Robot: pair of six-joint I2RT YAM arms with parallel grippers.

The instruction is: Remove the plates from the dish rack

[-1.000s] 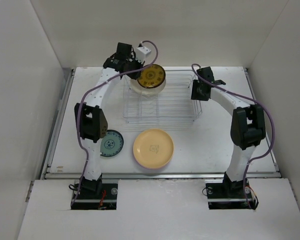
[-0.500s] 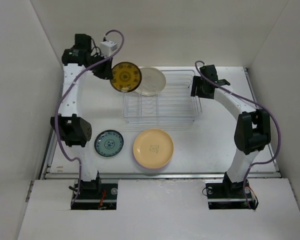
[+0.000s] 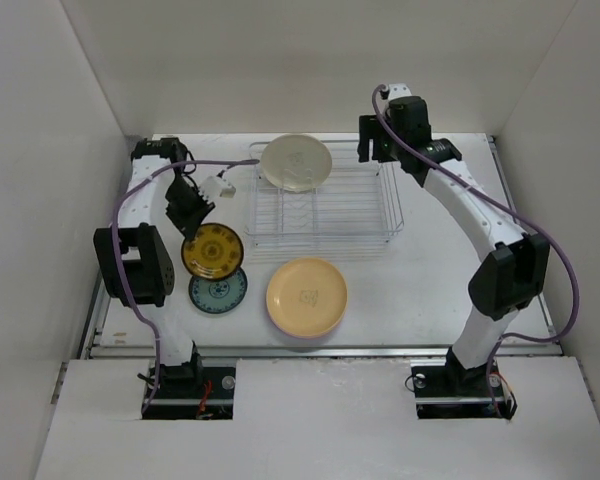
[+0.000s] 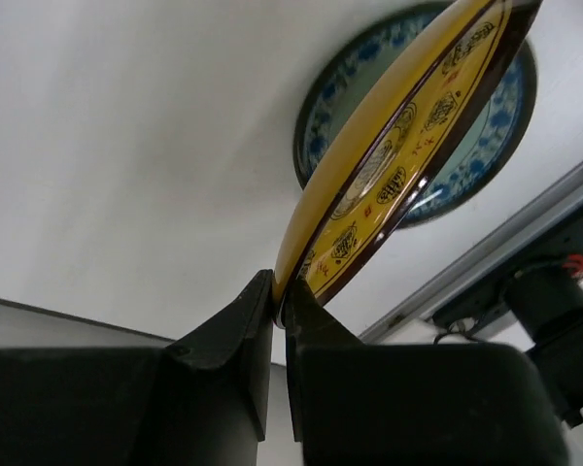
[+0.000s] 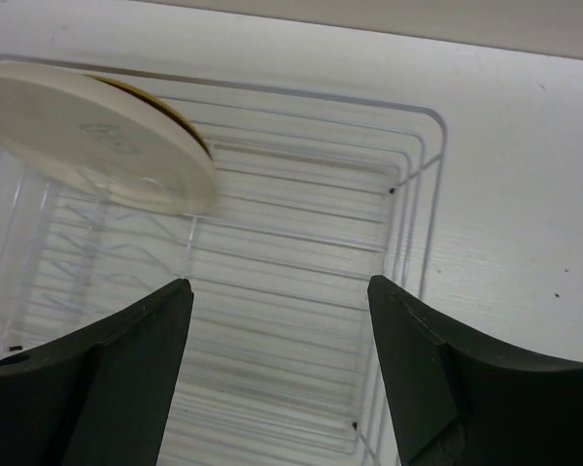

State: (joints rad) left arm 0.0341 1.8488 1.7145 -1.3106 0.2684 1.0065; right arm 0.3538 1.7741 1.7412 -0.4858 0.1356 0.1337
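Note:
My left gripper [image 3: 198,224] [image 4: 280,291] is shut on the rim of a dark plate with a yellow pattern [image 3: 212,250] [image 4: 398,146]. It holds this plate tilted just above a teal-patterned plate [image 3: 218,290] [image 4: 491,146] that lies on the table. In the dish rack [image 3: 325,205] [image 5: 423,194] a cream plate [image 3: 296,162] [image 5: 97,131] leans at the far left end. A dark yellow-edged rim [image 5: 180,115] peeks out behind it. My right gripper [image 3: 373,150] [image 5: 280,291] hangs open over the rack's far right part, with nothing between its fingers.
An orange-yellow plate [image 3: 307,296] rests on the table in front of the rack, with a lavender rim showing under its near edge. White walls close in the table on the left, right and back.
My left arm has swung the yellow-patterned plate out of the rack and down to the left, over the teal plate. My right gripper has opened wider and moved toward the rack's far right corner.

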